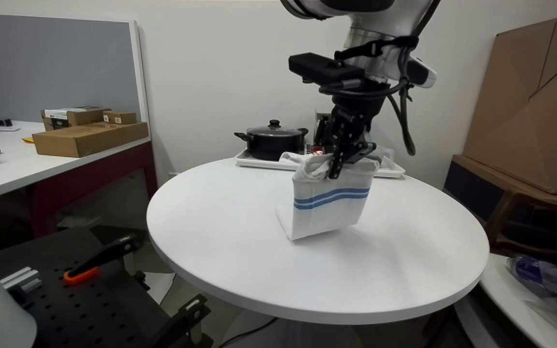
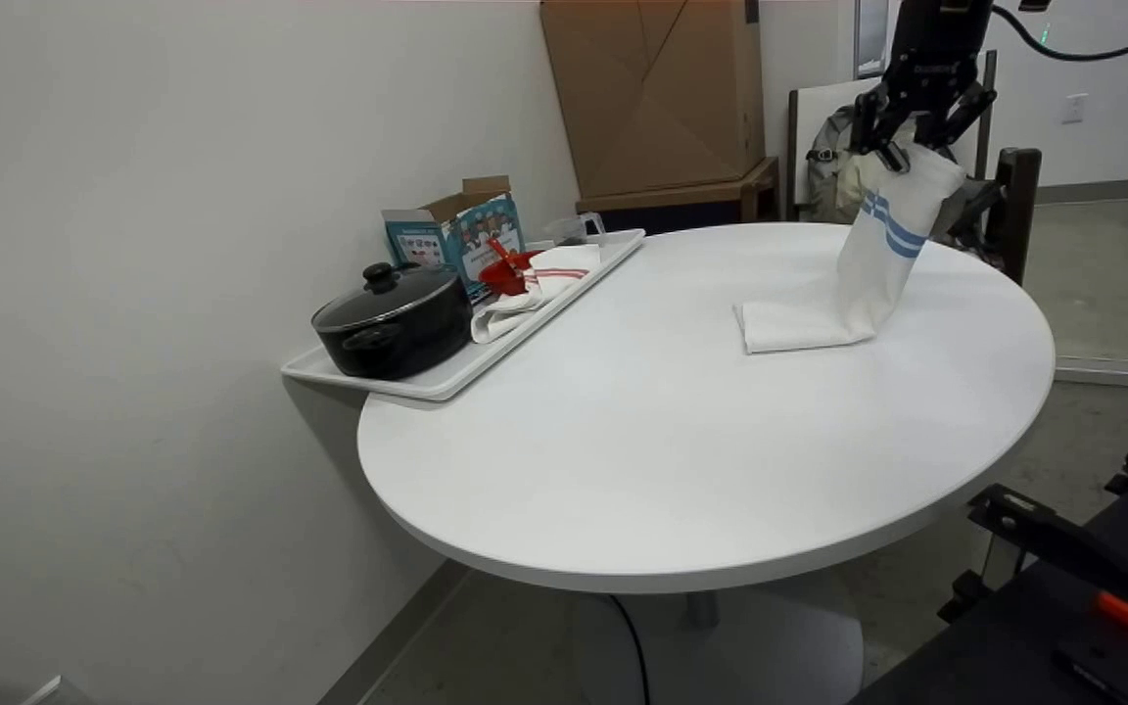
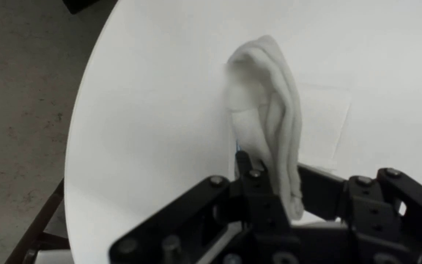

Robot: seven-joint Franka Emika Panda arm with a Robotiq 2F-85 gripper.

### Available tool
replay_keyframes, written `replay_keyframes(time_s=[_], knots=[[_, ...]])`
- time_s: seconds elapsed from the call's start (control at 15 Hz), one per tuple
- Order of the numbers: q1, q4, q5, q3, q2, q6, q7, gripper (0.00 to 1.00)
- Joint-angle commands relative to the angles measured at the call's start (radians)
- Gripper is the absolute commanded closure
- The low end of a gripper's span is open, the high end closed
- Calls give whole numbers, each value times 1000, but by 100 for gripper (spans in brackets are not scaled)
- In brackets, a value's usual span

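Observation:
A white towel with blue stripes hangs from my gripper, which is shut on its upper edge. In an exterior view the towel rises slanting from the round white table, its lower part lying flat on the tabletop. The gripper sits above it, tilted. Seen from the wrist, the bunched towel passes between the fingers and curls over beyond them. Part of the held edge is hidden behind the near finger.
At the wall side of the table stands a white tray. On it are a black lidded pot, a blue box, a red cup and a red-striped cloth. A black perforated board lies beside the table.

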Motion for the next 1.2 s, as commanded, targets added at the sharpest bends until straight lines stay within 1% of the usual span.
replay_keyframes(time_s=[0.0, 0.2, 0.4, 0.67, 1.13], knots=[[1, 113, 22, 8, 98, 3, 59, 96], [13, 172, 8, 29, 150, 2, 97, 96], [15, 275, -2, 47, 205, -38, 112, 96], [16, 384, -6, 78, 268, -106, 93, 96], [13, 496, -38, 89, 333, -218, 87, 96]])
